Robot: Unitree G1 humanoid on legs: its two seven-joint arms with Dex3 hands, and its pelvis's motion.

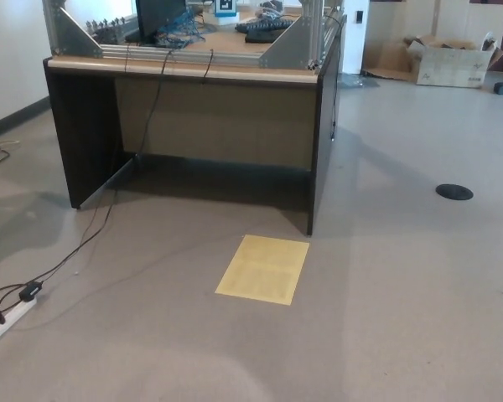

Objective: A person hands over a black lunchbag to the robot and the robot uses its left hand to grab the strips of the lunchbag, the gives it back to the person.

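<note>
Nothing of the handover has begun, as far as I can see. Neither my left robot hand nor my right shows in the head view, so I cannot tell how open either one is or whether it holds anything. The black lunchbag is nowhere in sight, and no person is here to offer it. Ahead stands a dark-sided desk with a pale wood tabletop [184, 69], and a flat yellow sheet [262, 269] lies on the grey floor [402, 318]. Receiving, grasping the straps and returning all remain.

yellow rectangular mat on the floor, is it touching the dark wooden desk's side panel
Apart. The head view shows a strip of bare grey floor between the yellow rectangular mat and the foot of the dark wooden desk's side panel.
</note>
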